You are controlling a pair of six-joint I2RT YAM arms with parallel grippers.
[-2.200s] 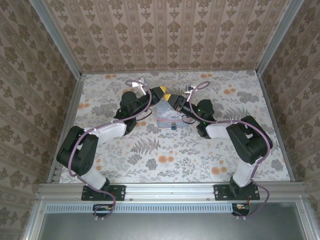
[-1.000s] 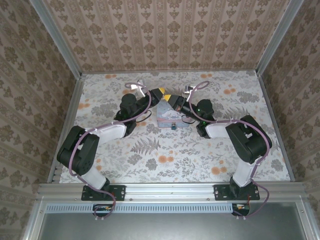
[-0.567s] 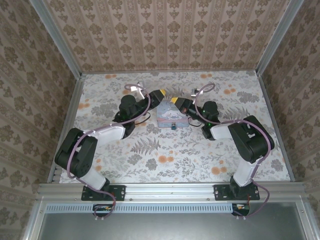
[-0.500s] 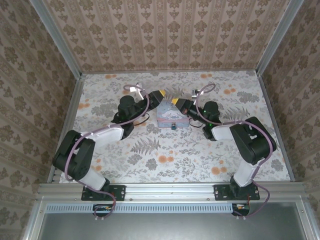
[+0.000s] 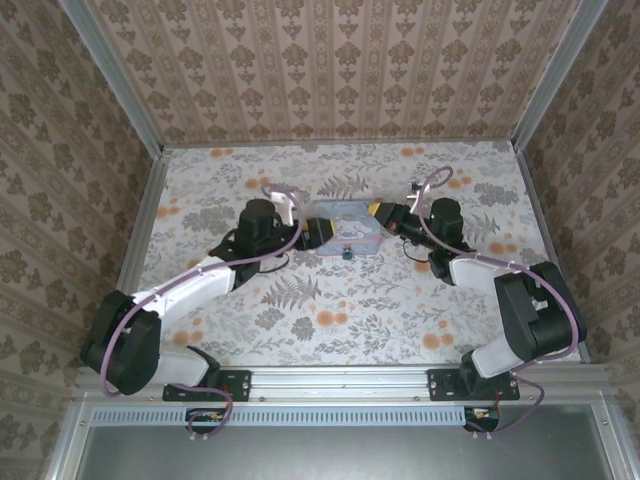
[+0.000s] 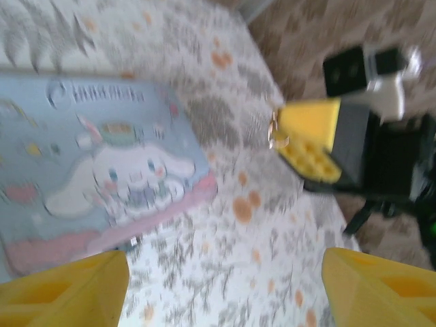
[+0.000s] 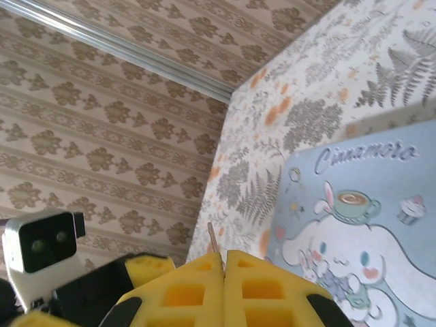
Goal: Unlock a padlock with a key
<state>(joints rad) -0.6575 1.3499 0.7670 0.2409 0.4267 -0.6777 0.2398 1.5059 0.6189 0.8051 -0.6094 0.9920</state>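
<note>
- While the right gripper [image 7: 224, 257] has its yellow fingers pressed together, a thin brownish key [image 7: 212, 238] sticks out from between their tips, pinched there.
- Seen from the left wrist, the key is a small golden glint at the tip of the right gripper, though that view is blurred.
- From above, the right gripper and the key sit just beside the right end of a pale blue cartoon tin [image 5: 345, 228].
- The tin lies flat on the flowered table [image 5: 300, 320], about midway between the table's left and right edges and in its far half.
- The padlock [image 5: 347, 252] is a tiny dark thing at the middle of the tin's near side. Whether it touches the tin or only lies just beside it, I cannot tell.
- The key is apart from the padlock, to its right and farther from the table's near edge.
- The left gripper [image 5: 312, 232] is at the tin's left end, with its yellow fingers spread wide and nothing between them.
- In its own wrist view the tin lies to the left and the right gripper to the right.
</note>
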